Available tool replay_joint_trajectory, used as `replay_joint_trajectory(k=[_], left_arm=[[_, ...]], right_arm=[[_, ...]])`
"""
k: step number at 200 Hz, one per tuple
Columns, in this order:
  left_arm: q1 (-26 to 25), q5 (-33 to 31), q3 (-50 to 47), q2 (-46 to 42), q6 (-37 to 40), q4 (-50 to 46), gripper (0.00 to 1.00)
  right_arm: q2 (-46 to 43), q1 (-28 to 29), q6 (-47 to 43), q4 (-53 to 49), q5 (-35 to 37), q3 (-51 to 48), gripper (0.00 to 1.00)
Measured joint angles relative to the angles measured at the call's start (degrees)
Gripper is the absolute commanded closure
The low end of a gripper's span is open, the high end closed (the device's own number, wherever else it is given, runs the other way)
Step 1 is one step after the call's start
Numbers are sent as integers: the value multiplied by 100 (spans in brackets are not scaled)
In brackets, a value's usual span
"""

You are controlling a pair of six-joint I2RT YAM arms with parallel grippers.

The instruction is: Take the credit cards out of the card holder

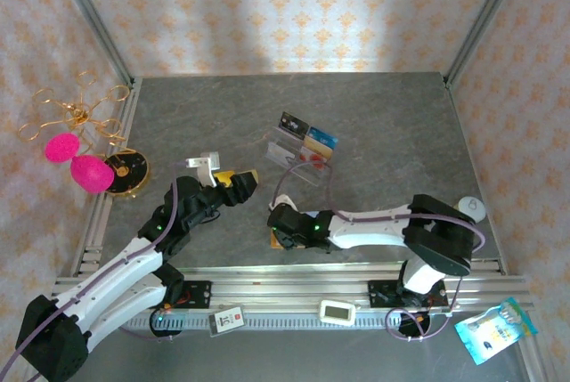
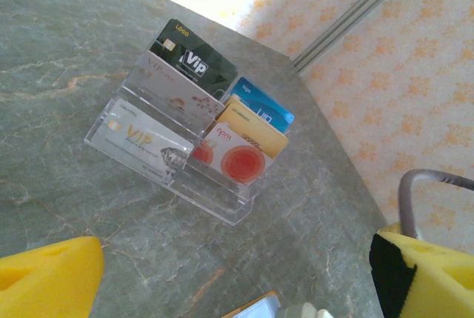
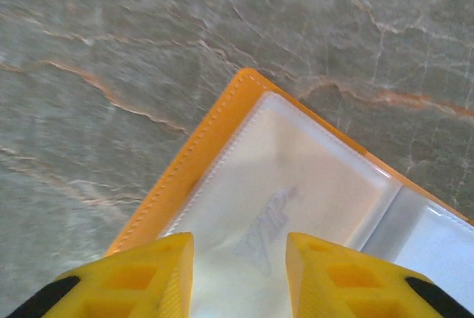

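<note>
Pin the card holder (image 3: 178,173) flat with right jaws (half open, nothing gripped), then bring left jaws (wide, empty) in beside it to slide out whatever's in its clear sleeve (image 3: 296,199).

The left arm (image 1: 116,266) stretches from its base at the near edge of the table (image 1: 383,133) toward the middle. The left gripper (image 1: 236,182) is held clear of the surface with its jaws spread wide. The right arm (image 1: 383,222) folds leftward along the near edge with its forearm low. The right gripper (image 3: 241,259) points down close to the tabletop, a moderate gap between its yellow fingers (image 3: 148,277).
</note>
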Motion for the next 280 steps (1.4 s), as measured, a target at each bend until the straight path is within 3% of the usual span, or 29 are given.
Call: replay_joint_trajectory(k=[21,43,70,106,131,167,185,199,239,280], left_arm=[[0,7,-46,92,-44,-2,14],[0,79,-98,267,-111,-4,22],[-140,155,-125,601,-205,4,36],[-920,151,-125,1445,-295,57,84],[-1222,164,-125,2076,-361,72,99],[-1338,175,-76,2603,-334,20,100],[-1464,192,39,2817,-323,13,98],[-1587,254,195,3029,-319,24,94],[-1989,505,846,3781,-243,81,87],[-2352,979,1478,4870,-72,129,87]], right_arm=[[273,122,61,-55,262,136,72],[378,173,116,-44,404,234,100],[284,170,238,168,525,72,100],[-179,170,396,697,474,-442,100],[-446,170,496,1075,435,-662,100],[-741,170,680,1513,367,-1040,100],[-938,168,789,1650,361,-1222,76],[-1185,170,868,1733,382,-1357,66],[-2549,170,1303,1690,1064,-1746,57],[-3359,170,1993,1193,1794,-1816,57]])
